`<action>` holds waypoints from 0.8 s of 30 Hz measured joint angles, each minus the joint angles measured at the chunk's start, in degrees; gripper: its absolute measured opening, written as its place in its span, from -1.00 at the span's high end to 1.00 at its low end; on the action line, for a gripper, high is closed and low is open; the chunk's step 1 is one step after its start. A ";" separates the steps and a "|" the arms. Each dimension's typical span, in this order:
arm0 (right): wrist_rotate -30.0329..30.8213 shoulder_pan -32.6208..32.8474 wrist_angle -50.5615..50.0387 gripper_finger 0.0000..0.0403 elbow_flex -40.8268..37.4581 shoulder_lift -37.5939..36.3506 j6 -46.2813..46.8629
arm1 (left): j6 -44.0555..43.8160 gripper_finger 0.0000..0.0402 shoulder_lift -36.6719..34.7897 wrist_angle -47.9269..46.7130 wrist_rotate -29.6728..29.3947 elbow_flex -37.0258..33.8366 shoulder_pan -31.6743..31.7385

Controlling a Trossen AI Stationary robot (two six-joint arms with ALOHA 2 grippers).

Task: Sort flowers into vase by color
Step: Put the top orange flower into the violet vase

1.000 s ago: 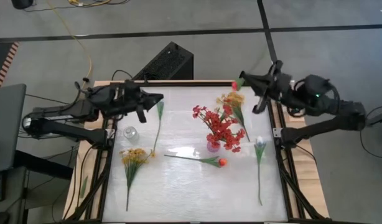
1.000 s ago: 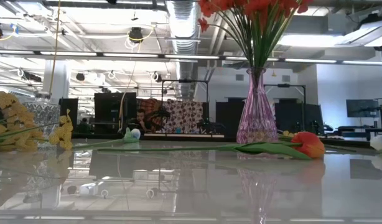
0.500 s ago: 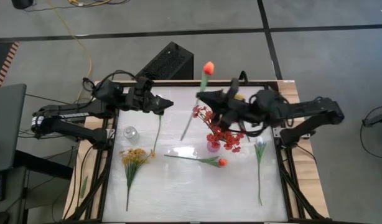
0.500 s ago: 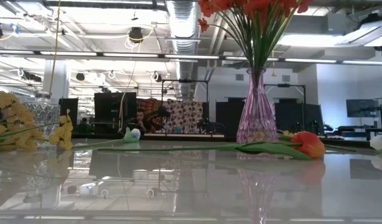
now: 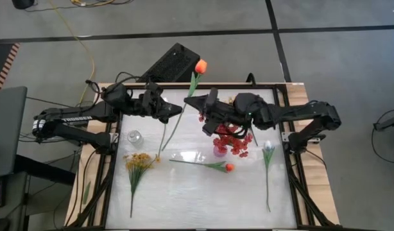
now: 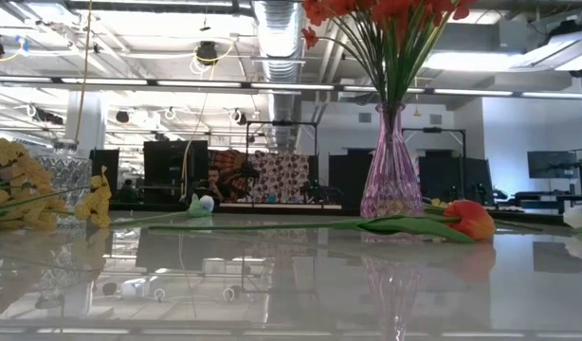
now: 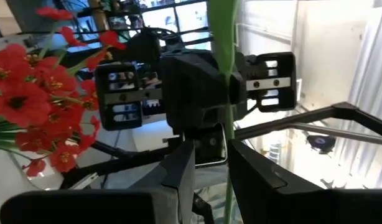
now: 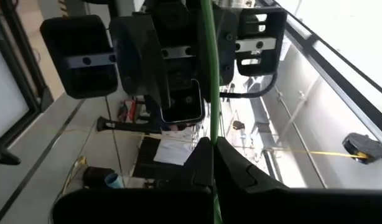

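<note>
Desk (image 5: 197, 199) first, nearest you: a yellow spray (image 5: 138, 162) lies at your left with its stem running toward the front edge, an orange tulip (image 5: 226, 167) lies flat in the middle, its bud just in front of the pink vase (image 5: 219, 151), and a white tulip (image 5: 267, 149) lies at your right, stem toward the front. In the low view the orange tulip rests on the glossy top right beside the vase's foot. The vase stands upright and holds the red sprays (image 5: 232, 140). A small clear vase (image 5: 134, 136) stands near the left edge, just behind the yellow spray, with no flower in it.

Farther back, look at the two grippers facing each other above the desk's rear half. Your right gripper (image 5: 203, 109) has its fingers (image 8: 231, 163) clamped on the green stem of a raised orange tulip (image 5: 200, 66); the stem (image 8: 208, 68) rises straight out from between them, and its bud stands above the desk's back edge. Your left gripper (image 5: 174, 110) sits just beside it with its fingers (image 7: 178, 171) apart, and the same stem (image 7: 223, 37) runs through the gap between them, close to one finger; you cannot tell whether it touches. Another green stem (image 5: 163, 131) lies on the desk below the left gripper.
</note>
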 joint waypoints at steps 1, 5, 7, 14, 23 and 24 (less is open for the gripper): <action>-0.11 -0.46 -0.33 0.88 0.06 0.18 -0.02 | -0.02 0.58 0.00 0.04 -0.02 0.00 0.00; -0.80 -1.77 -1.36 0.88 0.13 0.84 -0.07 | 0.62 0.58 -0.02 0.34 -0.13 0.00 0.05; -2.32 -2.29 -1.28 0.88 0.13 1.36 -0.08 | 0.73 0.58 -0.02 0.39 -0.11 0.00 0.25; -3.14 -3.41 -0.86 0.88 0.12 1.67 0.04 | 4.25 0.59 -0.02 -0.06 1.92 0.00 0.26; -6.48 -3.41 -0.90 0.75 0.05 1.73 0.38 | 8.71 0.97 -0.02 -2.30 3.36 0.00 -0.04; -6.88 -3.39 -0.53 0.73 0.02 1.73 0.69 | 9.60 0.98 -0.02 -2.68 3.16 0.00 -0.07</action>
